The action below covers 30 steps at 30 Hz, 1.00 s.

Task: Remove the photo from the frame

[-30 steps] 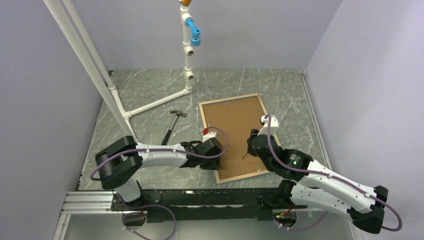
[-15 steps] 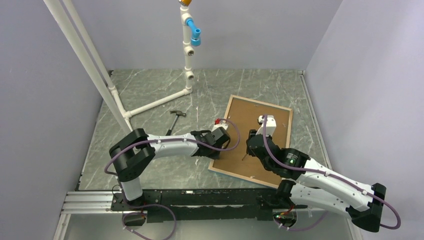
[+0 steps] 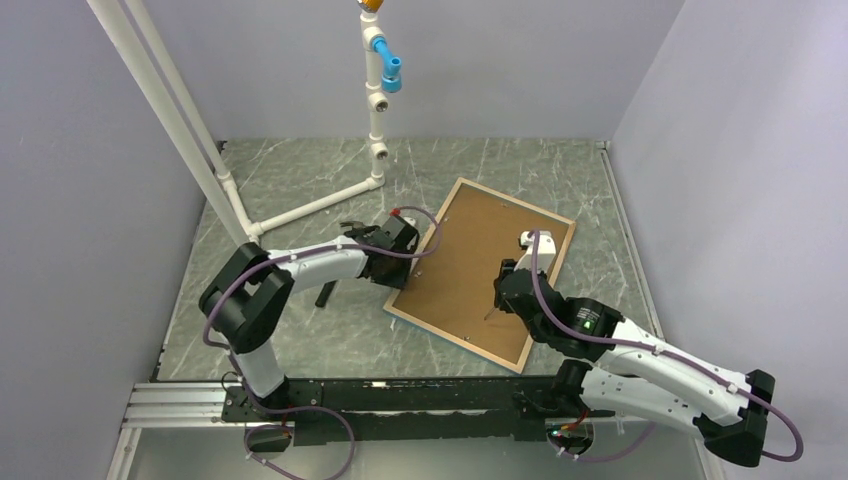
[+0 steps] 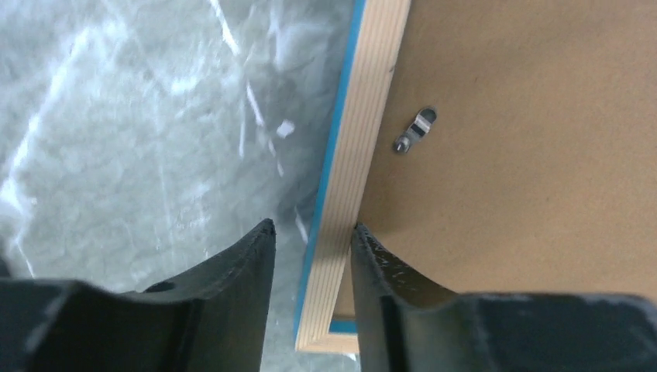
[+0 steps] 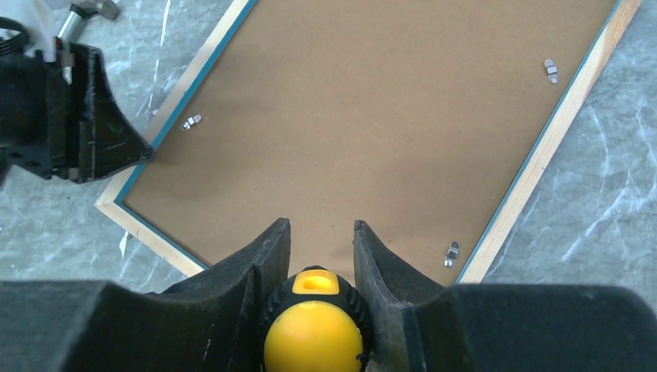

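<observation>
Top external shows the frame (image 3: 470, 270) lying back-up and skewed on the tabletop (image 3: 300, 330), brown board uppermost. Left fingers (image 4: 259, 244) stand narrowly apart astride its pale left rim near a corner, with tabletop showing in the gap. Right fingers (image 5: 271, 248) clamp a yellow-capped screwdriver (image 5: 314, 333) over the board.

Left tool (image 4: 311, 229) astride frame (image 4: 364, 139) rim, perhaps touching, metal clip (image 4: 414, 130) on brown backing board (image 4: 527, 155), marble table (image 4: 139, 139)
</observation>
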Available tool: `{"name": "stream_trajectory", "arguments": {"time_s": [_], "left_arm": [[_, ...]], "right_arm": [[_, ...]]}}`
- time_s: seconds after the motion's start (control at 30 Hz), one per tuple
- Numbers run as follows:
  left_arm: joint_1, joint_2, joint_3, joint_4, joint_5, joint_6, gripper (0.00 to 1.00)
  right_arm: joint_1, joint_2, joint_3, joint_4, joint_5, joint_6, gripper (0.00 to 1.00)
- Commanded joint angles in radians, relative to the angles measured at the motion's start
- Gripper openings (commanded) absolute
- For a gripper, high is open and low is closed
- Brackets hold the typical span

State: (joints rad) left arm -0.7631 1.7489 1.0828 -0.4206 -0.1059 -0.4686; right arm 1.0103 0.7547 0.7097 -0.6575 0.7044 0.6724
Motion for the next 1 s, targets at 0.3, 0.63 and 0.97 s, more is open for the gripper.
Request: {"name": "stream_trajectory", "arguments": {"time_s": [0.3,0.63,0.97], "left_arm": [[-0.036,-0.564,-0.502,0.026,-0.003,-0.911,0.71],[-0.121,-0.546,-0.503,0.187,0.05,-1.2,0.77],[-0.2,-0.23,-0.364,0.228,0.055,-1.417,0.65]], "right_arm": [[-0.003,0.001,-0.02,0.084,-0.006,-0.045,0.0],[-0.003,0.015,-0.038,0.126,-0.018,-0.071,0.0],[-0.004,-0.028,-0.012,0.083,-0.013,-0.046,0.0]]}}
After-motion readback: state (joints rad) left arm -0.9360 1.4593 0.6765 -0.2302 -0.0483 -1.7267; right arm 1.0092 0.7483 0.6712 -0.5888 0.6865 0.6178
